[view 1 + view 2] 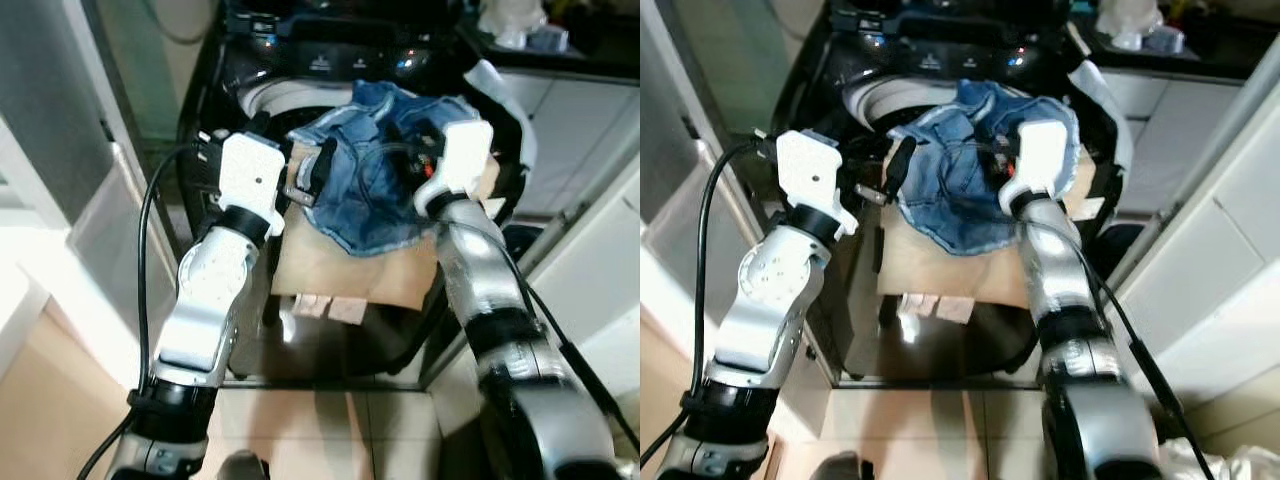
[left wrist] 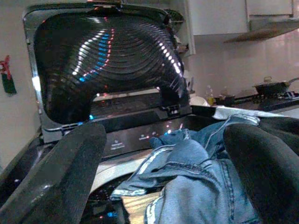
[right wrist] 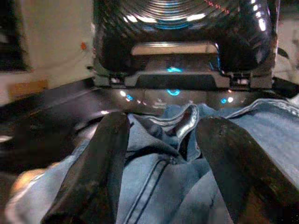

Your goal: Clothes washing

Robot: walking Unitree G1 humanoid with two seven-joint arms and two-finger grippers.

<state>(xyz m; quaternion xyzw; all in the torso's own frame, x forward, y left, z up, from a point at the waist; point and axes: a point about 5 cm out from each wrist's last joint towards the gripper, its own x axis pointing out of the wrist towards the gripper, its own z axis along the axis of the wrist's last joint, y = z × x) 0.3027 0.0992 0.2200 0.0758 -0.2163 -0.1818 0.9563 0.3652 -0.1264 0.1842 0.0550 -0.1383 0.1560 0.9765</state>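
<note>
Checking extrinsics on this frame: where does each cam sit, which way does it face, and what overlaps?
Left eye, right eye: head stereo pair, looking forward and down at the jeans on a wooden board by the washer opening; both silver arms show.
Left wrist: along the left gripper, open, toward the raised washer lid.
Right wrist: along the right gripper, open over the denim, facing the same lid.
Shared: jeans and washer in all four.
</note>
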